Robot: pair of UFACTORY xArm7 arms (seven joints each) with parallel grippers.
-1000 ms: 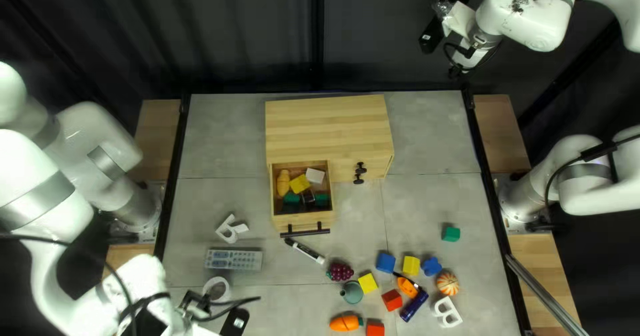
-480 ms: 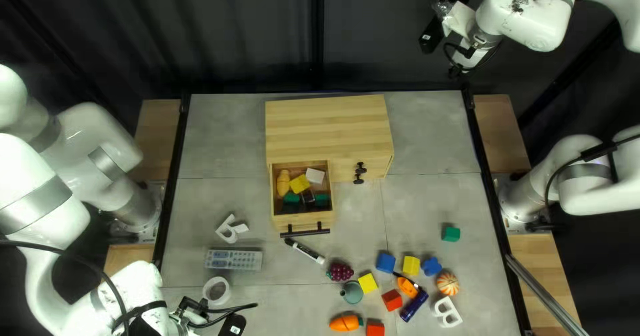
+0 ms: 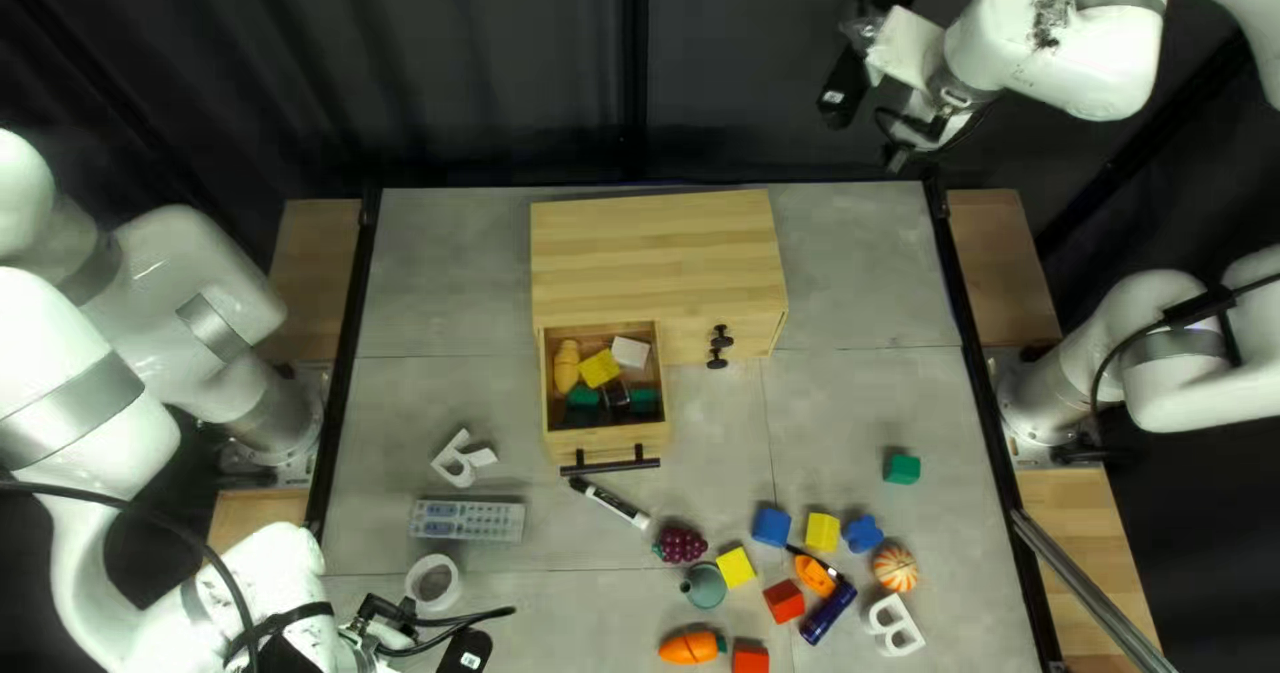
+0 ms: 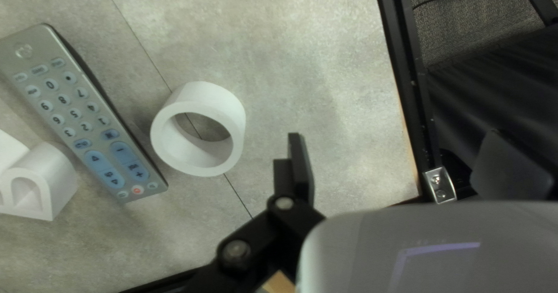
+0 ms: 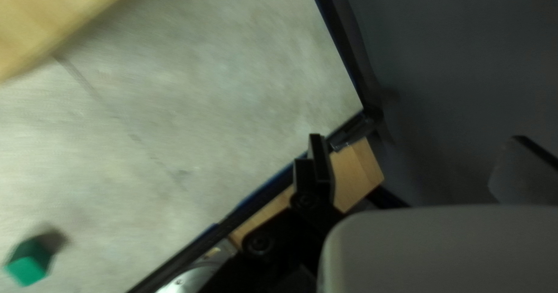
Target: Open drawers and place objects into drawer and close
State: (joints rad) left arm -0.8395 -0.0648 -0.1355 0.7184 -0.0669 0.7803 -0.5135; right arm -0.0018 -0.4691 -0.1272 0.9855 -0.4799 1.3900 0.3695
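The wooden cabinet (image 3: 654,253) has its left drawer (image 3: 607,445) pulled out, holding several blocks and a yellow toy. At the bottom of the top left view is my left gripper (image 3: 430,633), near the white ring (image 3: 432,582). From the left wrist, my left gripper (image 4: 400,142) has its fingers apart and empty, the white ring (image 4: 232,119) beside it. My right gripper (image 3: 870,44) hangs at the top of the top left view, beyond the table's far edge. In the right wrist view my right gripper (image 5: 417,139) stands open and empty, the green cube (image 5: 28,262) off to one side.
Left of the drawer's front lie a white letter (image 3: 460,460) and a remote (image 3: 467,520). A marker (image 3: 611,501) lies by the drawer handle. Toy grapes (image 3: 680,545), a toy carrot (image 3: 691,648), a striped ball (image 3: 896,568) and several blocks are spread to the right.
My right gripper has shifted slightly left and down in the top left view. The left arm drew back a little toward the left earlier. The drawer and loose objects have not moved.
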